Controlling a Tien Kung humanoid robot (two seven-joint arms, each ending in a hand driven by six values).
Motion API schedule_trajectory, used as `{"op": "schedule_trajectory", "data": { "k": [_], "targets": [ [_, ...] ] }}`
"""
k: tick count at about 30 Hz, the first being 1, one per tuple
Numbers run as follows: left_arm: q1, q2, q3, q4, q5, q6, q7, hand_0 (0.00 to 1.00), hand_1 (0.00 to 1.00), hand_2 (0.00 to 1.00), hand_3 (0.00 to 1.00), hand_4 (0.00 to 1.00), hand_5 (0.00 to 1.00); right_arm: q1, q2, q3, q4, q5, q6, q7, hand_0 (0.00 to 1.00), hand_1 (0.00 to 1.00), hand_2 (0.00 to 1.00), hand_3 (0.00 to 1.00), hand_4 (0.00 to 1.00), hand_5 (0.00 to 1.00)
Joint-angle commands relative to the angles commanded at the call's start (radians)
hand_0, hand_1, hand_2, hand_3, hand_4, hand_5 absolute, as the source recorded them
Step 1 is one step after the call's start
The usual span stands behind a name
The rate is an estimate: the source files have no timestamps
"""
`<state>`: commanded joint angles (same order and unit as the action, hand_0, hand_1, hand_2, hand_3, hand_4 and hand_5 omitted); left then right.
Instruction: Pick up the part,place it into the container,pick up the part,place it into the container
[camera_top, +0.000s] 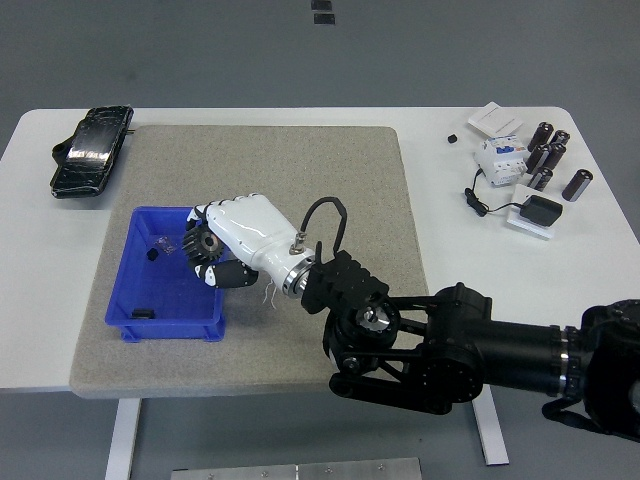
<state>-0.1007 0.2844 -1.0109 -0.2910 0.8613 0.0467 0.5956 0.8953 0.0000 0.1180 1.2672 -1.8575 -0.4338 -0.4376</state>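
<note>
My right hand (213, 250), white with black fingers, reaches in from the lower right and hangs over the right rim of the blue container (176, 213). Its fingers are curled around a small black gear-like part (207, 243). Inside the container lie a small clear-and-black piece (160, 247) near the back and a black piece (143, 314) at the front. A thin white wire bit (268, 293) lies on the mat just right of the container, half hidden by my wrist. My left arm is out of sight.
The container stands on a grey mat (300, 170). A black bagged item (90, 150) lies at the table's far left. At the far right are dark cylinders (550, 155), a white breaker (500, 157) and a black adapter with its cord (540, 212).
</note>
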Motion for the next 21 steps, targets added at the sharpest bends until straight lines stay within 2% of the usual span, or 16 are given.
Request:
{"op": "schedule_trajectory", "data": {
  "k": [4, 5, 9, 10, 21],
  "targets": [
    [0.0, 0.001, -0.003, -0.001, 0.004, 0.0, 0.002, 0.744, 0.717, 0.715, 0.631, 0.653, 0.438, 0.001, 0.0, -0.037, -0.02, -0.024, 0.0, -0.014, 0.424, 0.513, 0.549, 0.628, 0.491, 0.002],
    [0.0, 0.001, -0.003, -0.001, 0.005, 0.0, 0.002, 0.744, 0.717, 0.714, 0.631, 0.654, 0.439, 0.001, 0.0, -0.044, -0.025, -0.03, 0.003, -0.022, 0.555, 0.668, 0.676, 0.669, 0.458, 0.271],
    [-0.001, 0.001, -0.006, -0.002, 0.008, 0.0, 0.005, 0.744, 0.717, 0.714, 0.631, 0.654, 0.439, 0.002, 0.0, -0.065, -0.035, -0.033, 0.006, -0.041, 0.555, 0.668, 0.676, 0.669, 0.458, 0.271],
    [-0.001, 0.001, -0.007, -0.003, 0.009, 0.0, 0.006, 0.744, 0.715, 0.715, 0.631, 0.654, 0.439, 0.003, 0.0, -0.07, -0.036, -0.032, 0.001, -0.042, 0.721, 0.802, 0.812, 0.733, 0.542, 0.284],
    [-0.002, 0.003, -0.011, -0.004, 0.012, 0.001, 0.009, 0.744, 0.716, 0.714, 0.631, 0.654, 0.441, 0.003, 0.0, -0.083, -0.031, -0.018, -0.045, -0.042, 0.735, 0.813, 0.827, 0.741, 0.571, 0.293]
  ]
}}
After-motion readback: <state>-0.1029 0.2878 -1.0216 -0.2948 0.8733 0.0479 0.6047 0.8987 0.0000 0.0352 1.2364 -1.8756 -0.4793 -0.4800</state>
